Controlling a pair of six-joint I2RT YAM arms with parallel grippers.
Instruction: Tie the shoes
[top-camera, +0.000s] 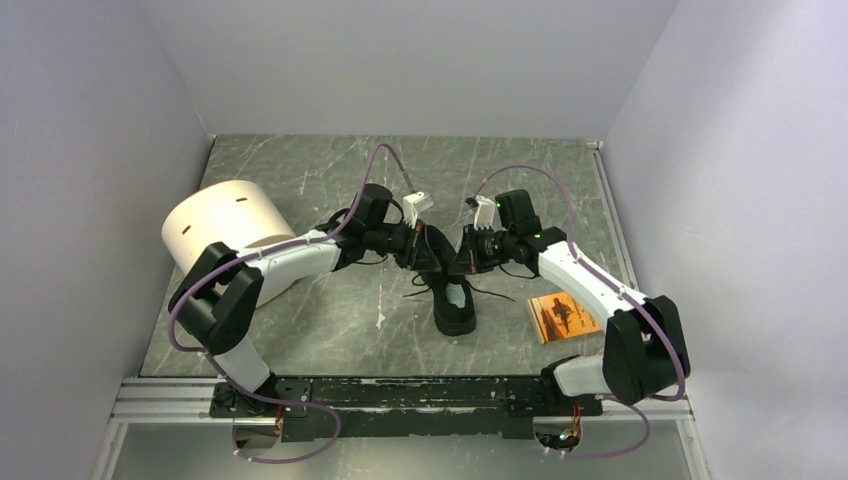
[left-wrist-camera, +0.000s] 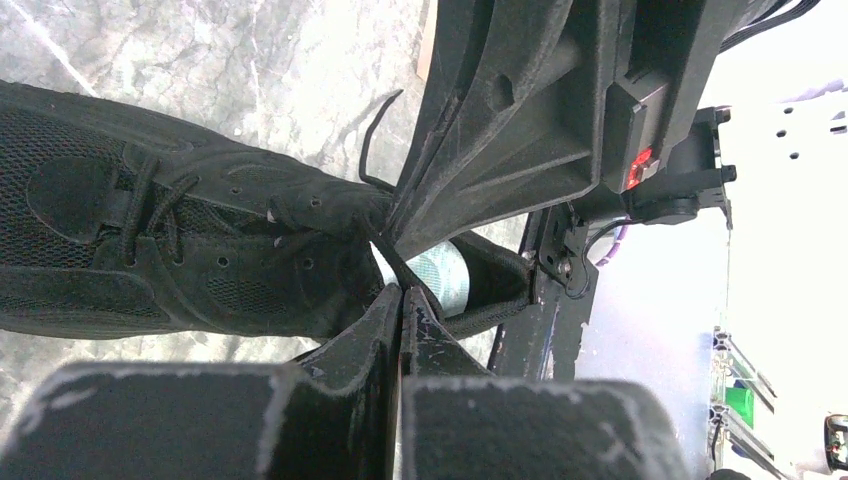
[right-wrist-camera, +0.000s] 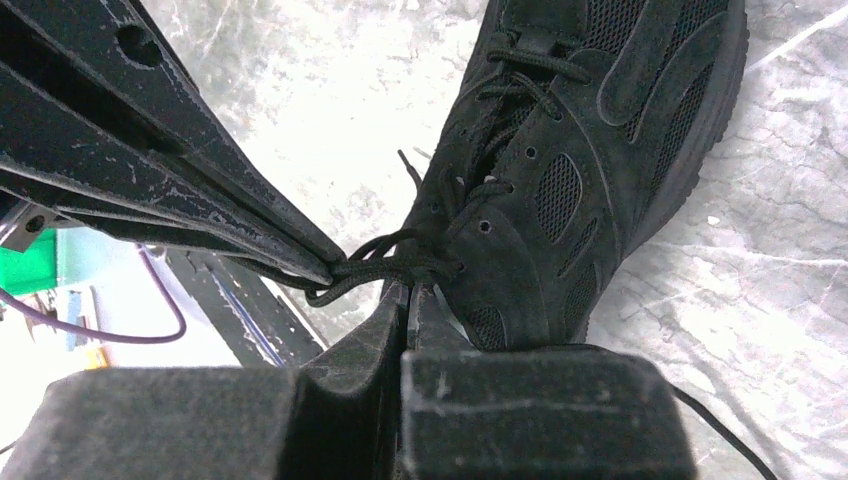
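The black sneaker (top-camera: 456, 312) lies mid-table, heel toward the arms, pale insole (top-camera: 458, 296) showing. Both grippers meet over its laced front. My left gripper (top-camera: 436, 256) is shut; in the left wrist view (left-wrist-camera: 402, 292) a thin black lace (left-wrist-camera: 378, 245) runs from the shoe's collar into its closed tips. My right gripper (top-camera: 460, 260) is shut too; in the right wrist view (right-wrist-camera: 410, 290) its tips sit at a bundle of laces (right-wrist-camera: 390, 266) by the top eyelets of the shoe (right-wrist-camera: 560, 180). The left gripper's fingers (right-wrist-camera: 200, 180) pinch that same bundle from the left.
A wide white cylinder (top-camera: 225, 225) stands at the left, beside the left arm. An orange booklet (top-camera: 563, 316) lies to the right of the shoe, under the right arm. Loose lace ends (top-camera: 492, 293) trail on the marbled table (top-camera: 330, 320) on both sides of the shoe.
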